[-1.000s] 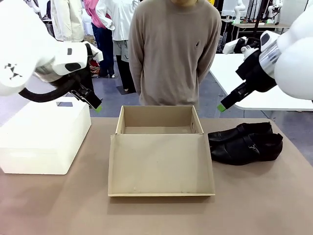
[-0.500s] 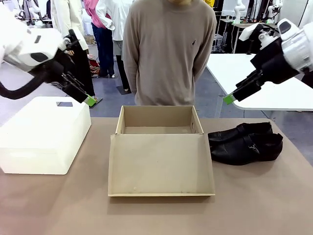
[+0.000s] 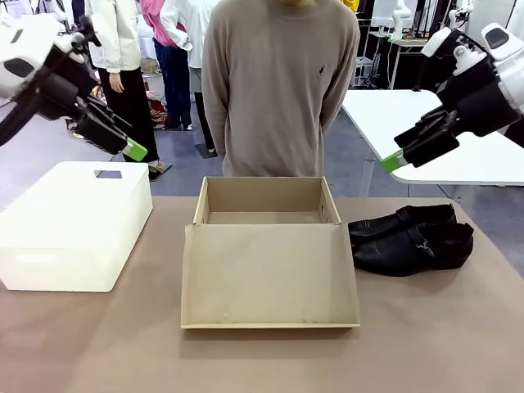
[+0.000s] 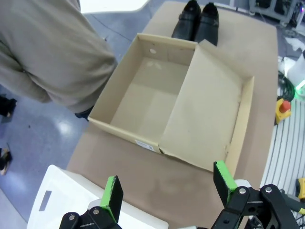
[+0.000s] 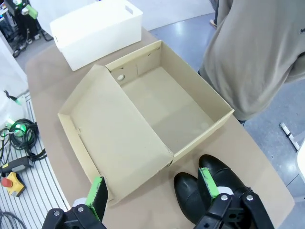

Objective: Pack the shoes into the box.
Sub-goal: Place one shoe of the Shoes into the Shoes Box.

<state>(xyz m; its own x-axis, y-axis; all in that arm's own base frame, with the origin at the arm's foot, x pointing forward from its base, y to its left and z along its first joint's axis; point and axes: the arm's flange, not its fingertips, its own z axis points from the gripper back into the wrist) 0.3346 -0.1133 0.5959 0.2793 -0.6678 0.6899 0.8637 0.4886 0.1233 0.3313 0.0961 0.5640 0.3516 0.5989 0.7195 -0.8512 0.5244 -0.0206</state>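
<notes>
— So why's nothing grabbed?

— Honestly, my left tool (image 3: 124, 144) and right tool (image 3: 403, 155) both hang spread wide, empty. The shoes (image 3: 409, 237) sit together on the counter (image 3: 434, 336) just right of the box (image 3: 266, 195), whose lid (image 3: 270, 274) is flopped open, ready for loading.

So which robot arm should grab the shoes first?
Probably the right arm. The right tool, open, hangs above the shoes, which lie to the right of the box. The left tool, also open, hangs over the white box, with the cardboard one in between.
</notes>
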